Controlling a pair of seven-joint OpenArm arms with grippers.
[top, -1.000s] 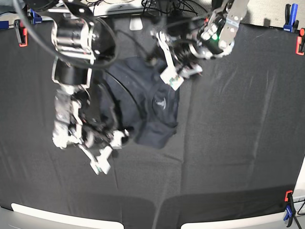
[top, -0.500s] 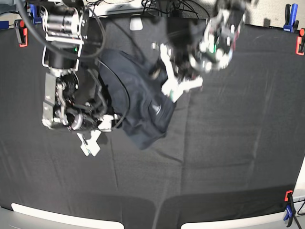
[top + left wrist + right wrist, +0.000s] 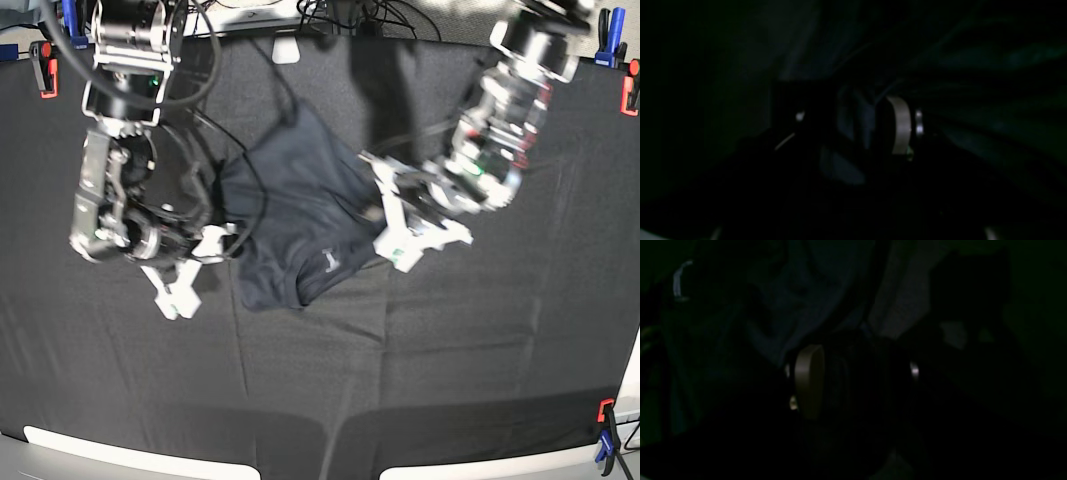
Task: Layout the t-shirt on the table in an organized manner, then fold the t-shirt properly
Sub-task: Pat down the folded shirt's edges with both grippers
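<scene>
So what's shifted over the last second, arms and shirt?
The two hands have drawn apart: the left hand swung out and down toward the table's middle, the right hand moved up and outward. The shirt, bunched a second ago, is now stretched wider between them, apparently gripped at each side. The table cloth and corner clamps haven't moved.

The base view looks straight down from high above the counter (image 3: 500, 350), taking in both arms. Both wrist views sit close and very dark, each facing cloth folds of the t-shirt (image 3: 290, 210) that the base view shares.
</scene>
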